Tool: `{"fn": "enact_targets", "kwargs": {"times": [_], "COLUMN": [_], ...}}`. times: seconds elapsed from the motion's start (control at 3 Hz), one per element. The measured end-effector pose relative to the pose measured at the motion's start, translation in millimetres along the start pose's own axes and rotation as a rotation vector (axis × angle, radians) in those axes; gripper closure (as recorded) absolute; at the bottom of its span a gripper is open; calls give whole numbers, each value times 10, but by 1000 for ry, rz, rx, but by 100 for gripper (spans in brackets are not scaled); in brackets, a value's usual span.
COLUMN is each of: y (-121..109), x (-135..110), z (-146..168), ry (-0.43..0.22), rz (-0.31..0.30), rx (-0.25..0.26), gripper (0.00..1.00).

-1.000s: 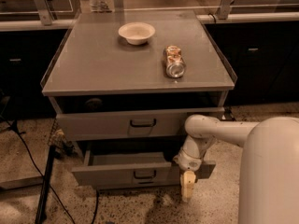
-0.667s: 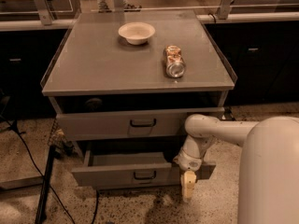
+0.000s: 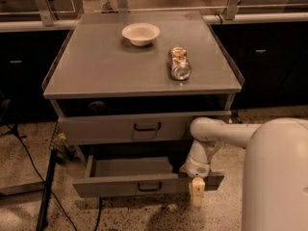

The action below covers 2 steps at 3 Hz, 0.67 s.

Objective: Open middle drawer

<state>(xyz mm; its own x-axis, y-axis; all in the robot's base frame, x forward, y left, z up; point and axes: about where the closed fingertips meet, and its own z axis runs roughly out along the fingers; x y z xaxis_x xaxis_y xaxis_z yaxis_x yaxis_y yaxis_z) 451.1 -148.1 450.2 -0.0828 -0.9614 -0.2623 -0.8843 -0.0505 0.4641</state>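
Note:
The top drawer (image 3: 125,127) is a grey flat front with a small dark loop handle (image 3: 147,126) at its centre, just below the cabinet top, and it stands slightly forward. Below it the middle drawer (image 3: 120,186) is pulled well out, its inside showing. My gripper (image 3: 197,195) hangs pointing down at the right end of that middle drawer's front, below and to the right of the top drawer's handle. My white arm (image 3: 216,134) reaches in from the right, across the top drawer's right end.
On the grey cabinet top (image 3: 96,71) stand a white bowl (image 3: 140,33) and a can lying on its side (image 3: 179,64). Dark cabinets run behind. A black stand and cables (image 3: 45,186) are on the speckled floor at the left.

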Motion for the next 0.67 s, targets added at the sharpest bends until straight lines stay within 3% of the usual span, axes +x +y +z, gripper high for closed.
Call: {"fn": "enact_targets", "kwargs": {"times": [0.33, 0.67], "y": [6, 171], "x": [-2, 105], "z": [-9, 3], "ry": [0, 18], "rz": [0, 24], "rx": [0, -47], "gripper": [0, 0]}}
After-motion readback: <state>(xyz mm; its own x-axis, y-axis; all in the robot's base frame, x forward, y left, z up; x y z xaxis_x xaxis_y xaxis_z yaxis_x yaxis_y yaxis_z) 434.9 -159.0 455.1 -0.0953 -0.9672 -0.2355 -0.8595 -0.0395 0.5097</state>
